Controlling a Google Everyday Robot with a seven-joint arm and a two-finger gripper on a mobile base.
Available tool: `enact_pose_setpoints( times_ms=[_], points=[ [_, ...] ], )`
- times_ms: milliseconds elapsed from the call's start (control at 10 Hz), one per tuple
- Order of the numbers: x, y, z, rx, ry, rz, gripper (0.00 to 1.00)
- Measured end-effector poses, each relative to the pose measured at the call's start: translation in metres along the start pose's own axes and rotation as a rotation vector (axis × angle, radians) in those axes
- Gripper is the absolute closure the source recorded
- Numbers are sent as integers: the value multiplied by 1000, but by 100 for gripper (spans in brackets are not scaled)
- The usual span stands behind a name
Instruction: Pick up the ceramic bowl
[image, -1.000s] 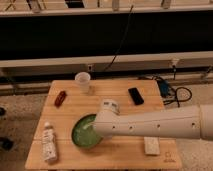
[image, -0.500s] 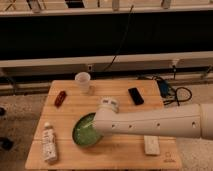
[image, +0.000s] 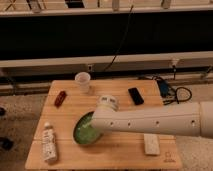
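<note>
The ceramic bowl (image: 83, 134) is round, shallow and glossy green. It is held above the wooden table (image: 125, 157) at the front, left of centre. My white arm reaches in from the right, and its end covers the bowl's right part. My gripper (image: 96, 128) is at that end, over the bowl's right rim, mostly hidden by the arm. The bowl is off the table, in my gripper.
A translucent white cup (image: 82, 81) stands at the back left, with a red object (image: 60, 98) near it. A white bottle (image: 48, 142) lies front left. A black phone (image: 135, 95), a white block (image: 151, 144) and cables (image: 170, 92) are on the right.
The arm's end has risen slightly. The bowl has risen with it, and the other items have not moved.
</note>
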Motion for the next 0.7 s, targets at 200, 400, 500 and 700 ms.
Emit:
enact_pose_setpoints(
  times_ms=[200, 400, 500, 700],
  points=[
    [4, -2, -6, -2, 11, -6, 100],
    [7, -4, -8, -2, 18, -11, 100],
    [10, -4, -10, -2, 23, -13, 100],
    [15, -5, -14, -3, 34, -18, 100]
  ],
)
